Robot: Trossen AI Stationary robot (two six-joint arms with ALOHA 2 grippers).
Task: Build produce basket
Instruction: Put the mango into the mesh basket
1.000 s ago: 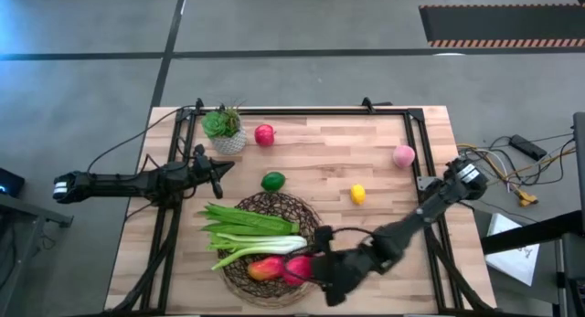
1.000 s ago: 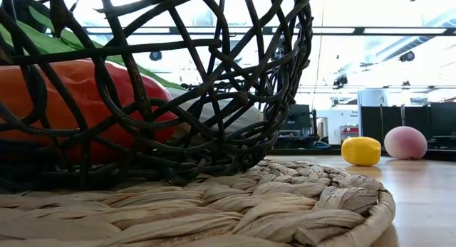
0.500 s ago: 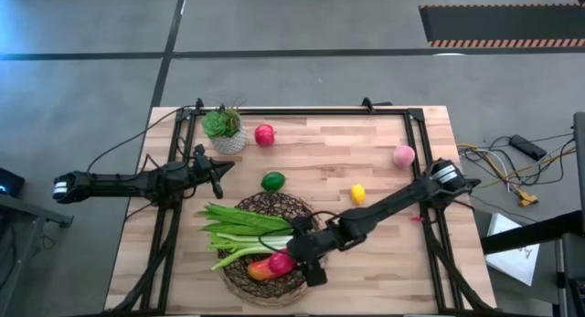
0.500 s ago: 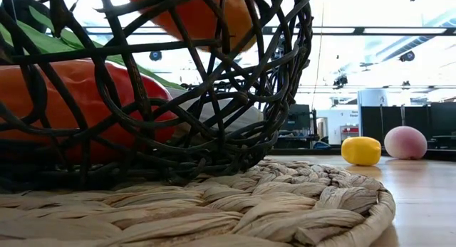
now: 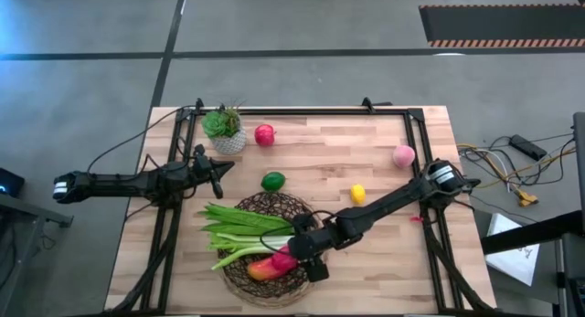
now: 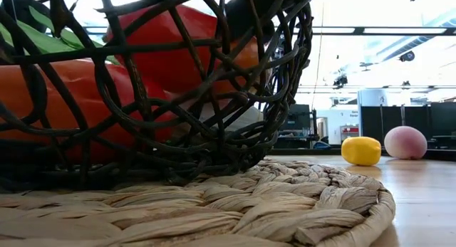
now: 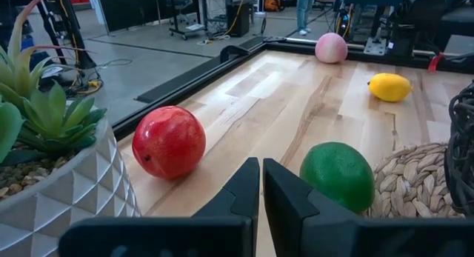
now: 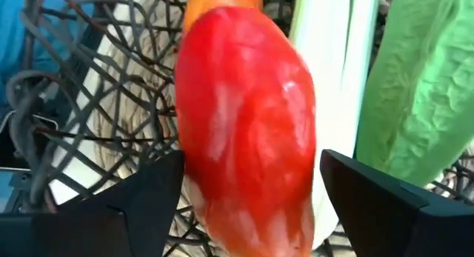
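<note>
Releasing a red-orange fruit (image 8: 248,124) between the spread fingers of the right gripper (image 5: 297,260) inside the basket (image 5: 302,210), beside leek (image 5: 260,249) and greens (image 5: 242,221), leaving lime (image 5: 273,181), lemon (image 5: 357,195), peach (image 5: 403,156) and apple (image 5: 264,134) outside; left gripper (image 7: 261,187) idling, fingers together.

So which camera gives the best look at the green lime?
The left wrist view: the lime sits close and whole beside the woven mat. The high view shows it small, on the table above the basket. The low and right wrist views miss it.
</note>
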